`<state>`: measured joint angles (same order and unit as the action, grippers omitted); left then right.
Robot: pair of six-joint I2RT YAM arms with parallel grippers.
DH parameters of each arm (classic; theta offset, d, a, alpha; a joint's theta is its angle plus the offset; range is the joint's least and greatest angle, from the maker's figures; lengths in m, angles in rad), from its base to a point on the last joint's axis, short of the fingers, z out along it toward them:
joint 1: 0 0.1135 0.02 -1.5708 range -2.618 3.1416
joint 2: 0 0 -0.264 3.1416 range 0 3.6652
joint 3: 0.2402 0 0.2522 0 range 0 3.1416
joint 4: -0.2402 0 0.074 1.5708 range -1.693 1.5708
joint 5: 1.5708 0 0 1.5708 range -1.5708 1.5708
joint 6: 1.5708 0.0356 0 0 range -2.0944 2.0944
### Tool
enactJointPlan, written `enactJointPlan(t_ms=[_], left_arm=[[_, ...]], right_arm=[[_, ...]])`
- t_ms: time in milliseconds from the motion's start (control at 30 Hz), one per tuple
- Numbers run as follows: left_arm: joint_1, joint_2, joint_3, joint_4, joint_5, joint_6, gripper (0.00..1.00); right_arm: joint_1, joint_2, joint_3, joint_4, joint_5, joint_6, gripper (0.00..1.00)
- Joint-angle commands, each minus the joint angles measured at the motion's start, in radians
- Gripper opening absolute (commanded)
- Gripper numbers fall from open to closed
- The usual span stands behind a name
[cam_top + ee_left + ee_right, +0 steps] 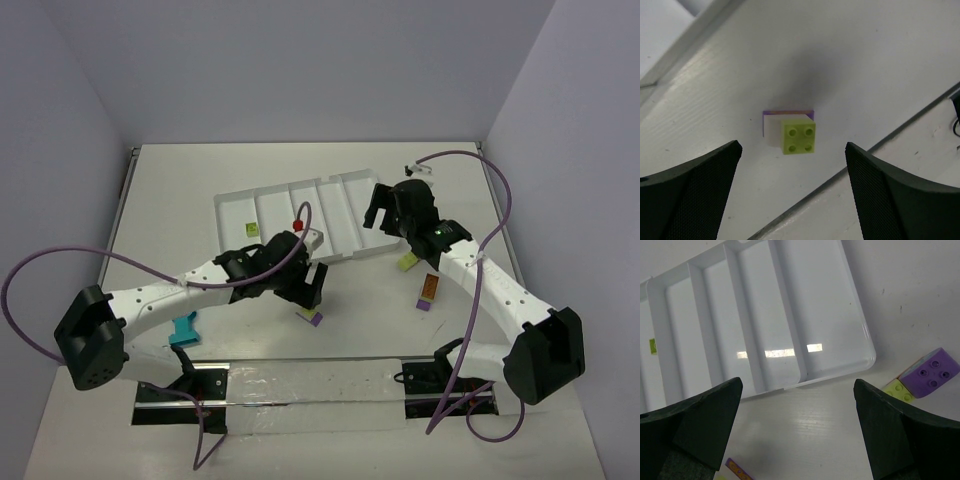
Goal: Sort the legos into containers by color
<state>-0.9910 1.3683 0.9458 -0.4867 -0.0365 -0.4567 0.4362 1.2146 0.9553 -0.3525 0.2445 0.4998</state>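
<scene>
Trouble: left gripper (792, 159), fingers spread and empty over the lime brick (799, 137), could lift the purple piece (788, 112) beneath too; right gripper (797, 390) also gapes empty

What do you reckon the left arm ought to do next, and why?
Probably lower the left gripper straight down around the lime green brick and close. Its jaws stand open, with the brick centred between them, not yet touched.
</scene>
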Motion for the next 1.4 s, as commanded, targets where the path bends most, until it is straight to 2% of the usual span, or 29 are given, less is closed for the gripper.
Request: enactJointPlan(t_ms=[0, 767, 867, 1000, 1067, 1100, 1233, 1367], left_arm=[[-0.029, 0.032, 0.043, -0.044, -0.043, 0.045, 0.88], [-0.133, 0.178, 0.087, -0.021, -0.092, 0.022, 0.64], [-0.135, 0.181, 0.091, -0.023, -0.109, 0.015, 0.58], [-0.135, 0.188, 0.110, -0.049, -0.174, 0.004, 0.30], [-0.135, 0.186, 0.126, -0.076, -0.198, -0.003, 0.09], [-0.135, 0.179, 0.130, -0.082, -0.207, -0.005, 0.04], [-0.112, 0.099, 0.133, -0.089, -0.201, -0.013, 0.00], [0.061, -0.031, 0.078, -0.013, 0.048, -0.039, 0.00]], right_arm=[[0.006, 0.003, 0.052, 0.003, -0.005, 0.022, 1.00], [0.004, -0.002, 0.064, -0.010, -0.027, 0.037, 1.00], [0.004, -0.004, 0.063, -0.003, -0.030, 0.036, 1.00], [0.005, 0.000, 0.064, -0.008, -0.027, 0.035, 1.00], [0.006, 0.000, 0.063, -0.010, -0.028, 0.036, 1.00], [0.005, -0.002, 0.063, -0.010, -0.030, 0.035, 1.00], [0.006, -0.009, 0.064, -0.005, -0.055, 0.013, 1.00], [0.006, -0.033, 0.052, 0.041, -0.162, -0.067, 1.00]])
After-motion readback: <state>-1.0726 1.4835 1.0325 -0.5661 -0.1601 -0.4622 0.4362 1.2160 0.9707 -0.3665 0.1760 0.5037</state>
